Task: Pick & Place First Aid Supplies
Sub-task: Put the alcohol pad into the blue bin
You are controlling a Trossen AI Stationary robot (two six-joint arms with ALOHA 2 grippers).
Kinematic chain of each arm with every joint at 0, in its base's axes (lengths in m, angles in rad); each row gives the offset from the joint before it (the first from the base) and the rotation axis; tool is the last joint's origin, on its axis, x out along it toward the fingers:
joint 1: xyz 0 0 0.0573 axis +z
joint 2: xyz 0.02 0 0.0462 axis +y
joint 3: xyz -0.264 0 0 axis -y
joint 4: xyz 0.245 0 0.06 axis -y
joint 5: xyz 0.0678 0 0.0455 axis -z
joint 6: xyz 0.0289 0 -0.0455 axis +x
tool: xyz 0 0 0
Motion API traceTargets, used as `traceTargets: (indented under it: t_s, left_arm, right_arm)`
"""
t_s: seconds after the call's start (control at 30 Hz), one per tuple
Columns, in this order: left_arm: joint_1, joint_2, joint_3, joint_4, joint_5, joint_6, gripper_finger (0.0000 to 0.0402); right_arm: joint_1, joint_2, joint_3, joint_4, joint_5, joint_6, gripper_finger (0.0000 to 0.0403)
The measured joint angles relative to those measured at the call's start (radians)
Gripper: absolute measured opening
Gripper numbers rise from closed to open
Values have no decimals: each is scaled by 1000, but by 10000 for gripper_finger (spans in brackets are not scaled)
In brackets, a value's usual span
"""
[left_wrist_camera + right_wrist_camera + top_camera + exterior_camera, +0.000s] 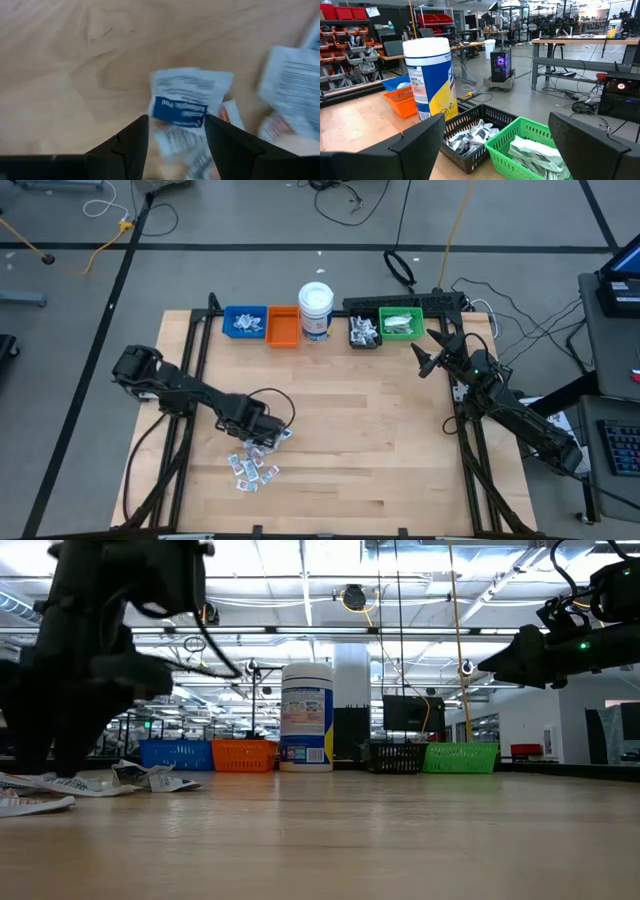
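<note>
Right now the left gripper (176,142) hangs low over a little heap of flat white and silvery paper packets (253,466) on the pale wooden table (370,440), near its front left part. Its two dark fingers (127,145) stand apart on both sides of one white packet with a blue stripe (187,97); nothing is held yet.

These packets look very light, thin and bendy, and probably slippery. I think a pinch across the flat middle or one edge works best.

Far off, the right gripper (436,350) waits wide open near the green plastic bin (401,324).
</note>
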Motion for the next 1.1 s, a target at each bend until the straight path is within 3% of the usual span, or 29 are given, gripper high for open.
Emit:
traceTargets:
  t_s: [0.43, 0.87, 1.1]
  left_arm:
    - [50, -4, -61, 88, 17, 123, 178]
    - [48, -2, -59, 70, 12, 117, 10]
    - [49, 3, 6, -30, -16, 141, 25]
  right_arm:
    - [0, 0, 0, 0, 0, 0, 352]
    - [0, 0, 0, 0, 0, 0, 352]
    - [0, 0, 0, 0, 0, 0, 352]
